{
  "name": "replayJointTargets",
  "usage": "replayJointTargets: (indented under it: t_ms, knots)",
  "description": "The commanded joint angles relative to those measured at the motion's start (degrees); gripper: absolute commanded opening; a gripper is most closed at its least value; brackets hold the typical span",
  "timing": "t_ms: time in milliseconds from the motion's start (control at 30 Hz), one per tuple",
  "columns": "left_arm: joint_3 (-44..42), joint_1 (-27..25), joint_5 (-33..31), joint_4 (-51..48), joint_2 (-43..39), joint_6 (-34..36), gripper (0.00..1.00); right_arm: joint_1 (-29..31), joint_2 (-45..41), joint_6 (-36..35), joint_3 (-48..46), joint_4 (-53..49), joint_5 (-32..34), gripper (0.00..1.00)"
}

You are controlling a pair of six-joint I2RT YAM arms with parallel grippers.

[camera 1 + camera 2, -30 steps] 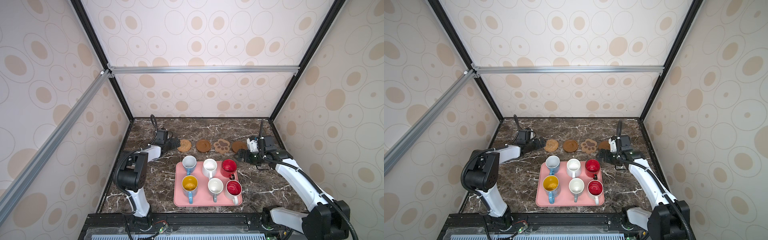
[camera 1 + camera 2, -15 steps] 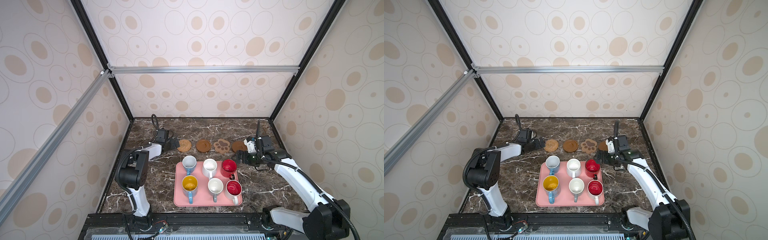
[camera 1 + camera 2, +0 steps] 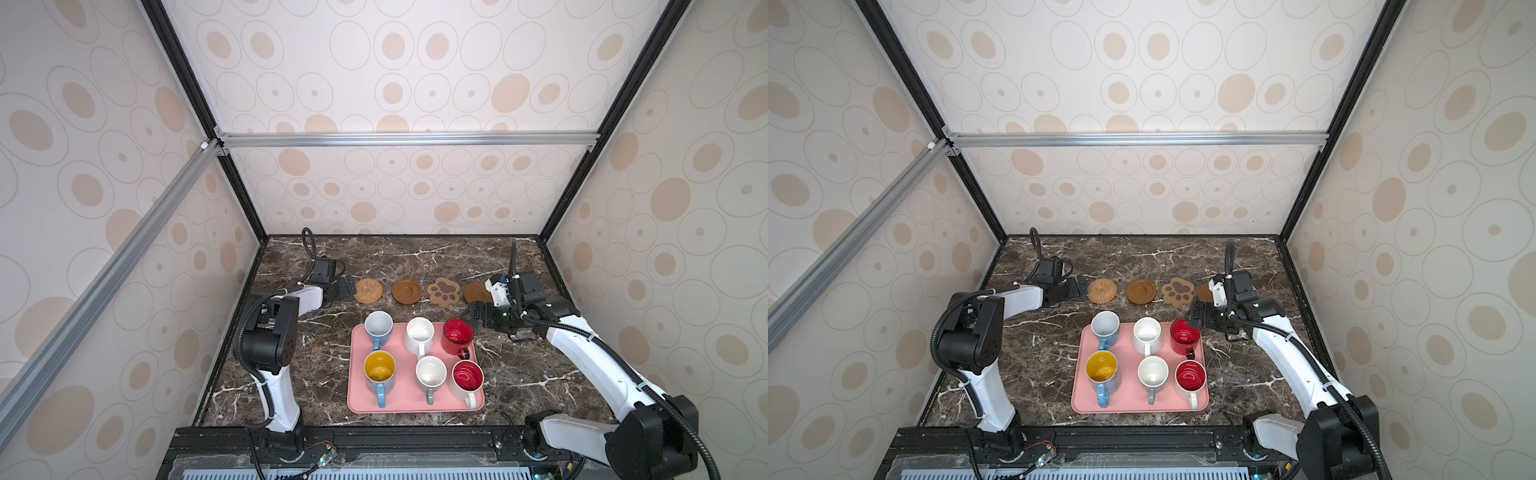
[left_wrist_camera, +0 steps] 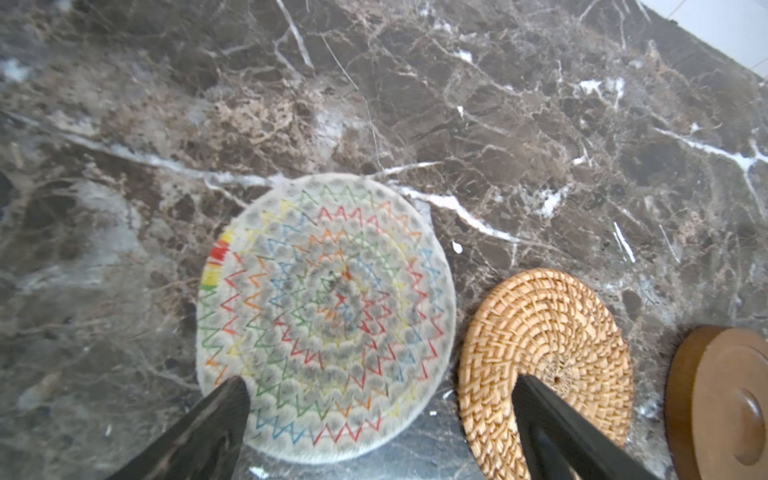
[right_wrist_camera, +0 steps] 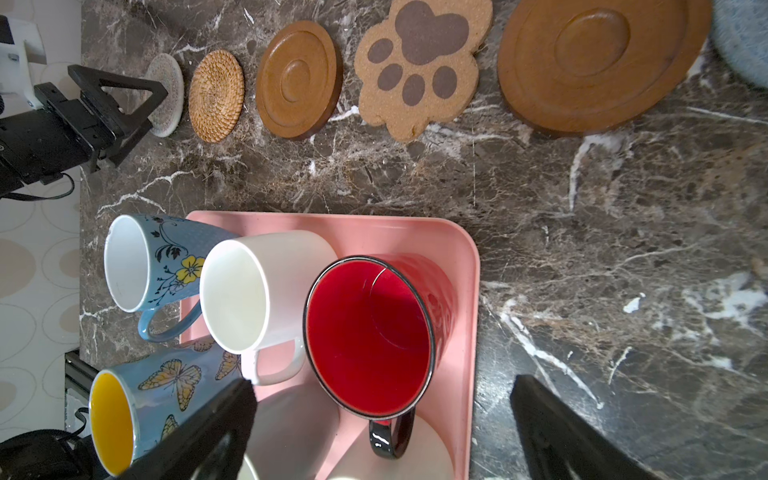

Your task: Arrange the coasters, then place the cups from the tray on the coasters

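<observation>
A row of coasters lies behind the pink tray [image 3: 415,405]: grey-white woven [image 4: 326,316], rattan [image 3: 368,291], brown disc [image 3: 407,291], paw [image 3: 444,291], second brown disc [image 5: 598,62] and pale blue-grey [image 5: 744,41]. My left gripper [image 4: 380,388] is open, low over the woven coaster, one finger above the rattan one. Six cups stand on the tray: blue with white inside [image 3: 379,324], white [image 3: 419,332], all-red [image 3: 457,332], blue with yellow inside [image 3: 379,370], white [image 3: 430,372], white with red inside [image 3: 467,376]. My right gripper [image 3: 476,313] is open beside the all-red cup [image 5: 370,332].
The dark marble table [image 3: 316,374] is closed in by patterned walls on three sides with black frame posts. The left arm's elbow [image 3: 270,332] stands left of the tray. A black rail [image 3: 374,440] runs along the front edge.
My right gripper has shifted a little to the left, closer to the all-red cup. The left gripper has come down a little and shifted slightly left over the woven coaster.
</observation>
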Motion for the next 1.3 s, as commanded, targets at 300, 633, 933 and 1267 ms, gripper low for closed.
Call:
replayJointTargets:
  t_ms: [300,633,933,1267]
  knots:
    - [3.3,0.6,1.1,-2.0,5.1,0.2,1.00,0.9,0.5,0.7,2.4,-0.7,0.1,1.00]
    - [3.0,0.1,3.7,2.9,8.0,-8.0,1.00,1.0,-1.0,1.2,1.4,-1.0,1.1,1.00]
    - [5.6,-1.3,5.8,5.7,12.4,-12.0,1.00,1.1,-1.3,1.8,1.3,-1.1,1.5,1.00]
    - [15.2,-3.4,8.9,3.5,20.1,-10.3,1.00,1.2,-1.5,2.0,1.8,-1.7,1.8,1.00]
